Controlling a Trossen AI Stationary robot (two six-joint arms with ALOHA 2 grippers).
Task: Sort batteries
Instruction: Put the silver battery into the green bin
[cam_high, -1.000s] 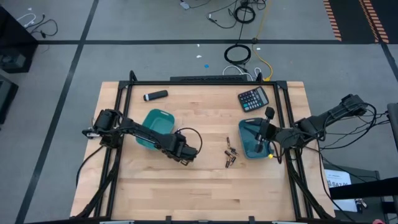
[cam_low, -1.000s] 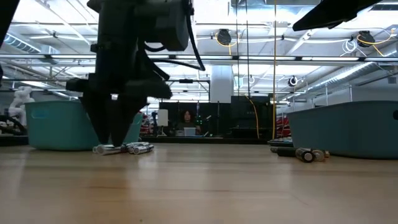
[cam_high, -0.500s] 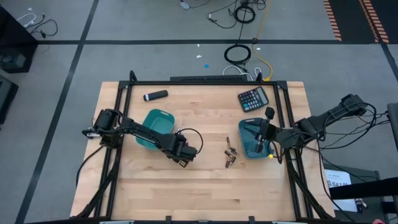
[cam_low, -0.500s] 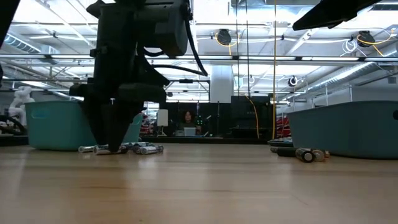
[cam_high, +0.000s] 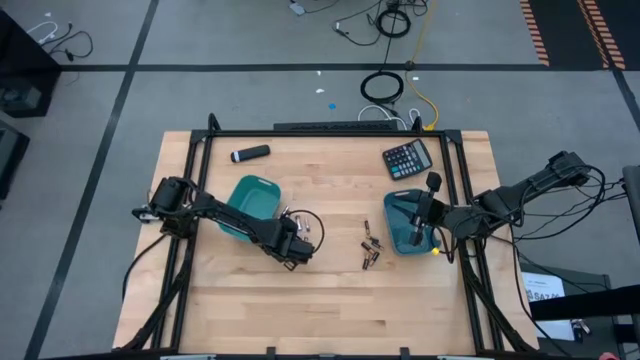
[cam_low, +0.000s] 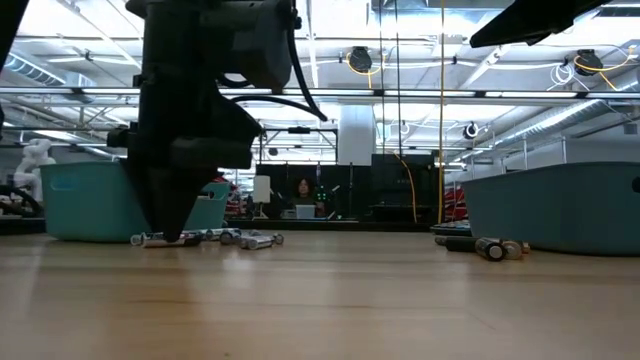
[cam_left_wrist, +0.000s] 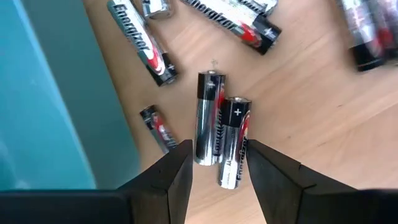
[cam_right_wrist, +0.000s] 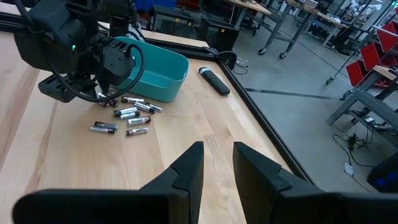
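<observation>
Left hand (cam_left_wrist: 217, 171) stands narrowly open astride two silver-and-black batteries (cam_left_wrist: 222, 127) lying side by side, plus-ends forward.

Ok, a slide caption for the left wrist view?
Left gripper with open jaws around two side-by-side batteries on the table, beside the teal tray.

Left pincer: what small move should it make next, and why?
Probably close and lift. The left pincer stands open over two silvery batteries lying side by side between its fingers, beside the teal tray. It may catch both, so shifting onto one could be safer.
</observation>
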